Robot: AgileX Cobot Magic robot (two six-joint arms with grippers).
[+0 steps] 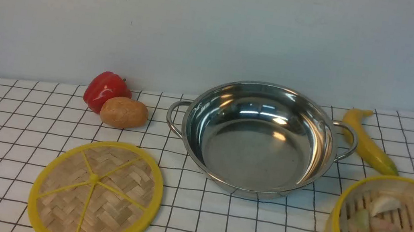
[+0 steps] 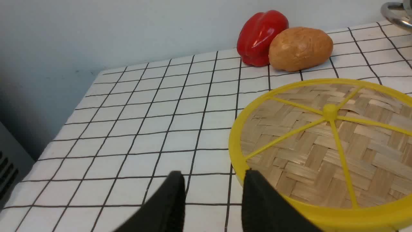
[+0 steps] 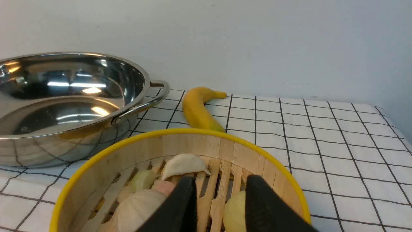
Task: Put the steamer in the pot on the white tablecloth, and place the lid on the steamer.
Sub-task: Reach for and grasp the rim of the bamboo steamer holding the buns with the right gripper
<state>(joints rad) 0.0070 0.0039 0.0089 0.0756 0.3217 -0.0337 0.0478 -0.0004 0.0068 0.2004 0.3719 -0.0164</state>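
The shiny pot (image 1: 309, 138) stands empty in the middle of the white tablecloth (image 1: 5, 136). Near the front left lies the flat woven lid (image 1: 95, 193), knob up. The steamer (image 1: 339, 215), with dumplings and buns inside, sits at the front right, partly cut off by the frame. Neither gripper shows in the front view. In the left wrist view, my left gripper (image 2: 212, 175) is open over bare cloth, right beside the lid (image 2: 322, 145). In the right wrist view, my right gripper (image 3: 220, 180) is open above the steamer (image 3: 193, 145), with the pot (image 3: 64, 109) beyond it.
A red pepper (image 1: 105, 89) and a potato (image 1: 124, 112) lie left of the pot near the wall. A yellow banana (image 1: 366, 146) lies right of the pot, just behind the steamer. The table's left edge (image 2: 64, 129) is close to the left gripper.
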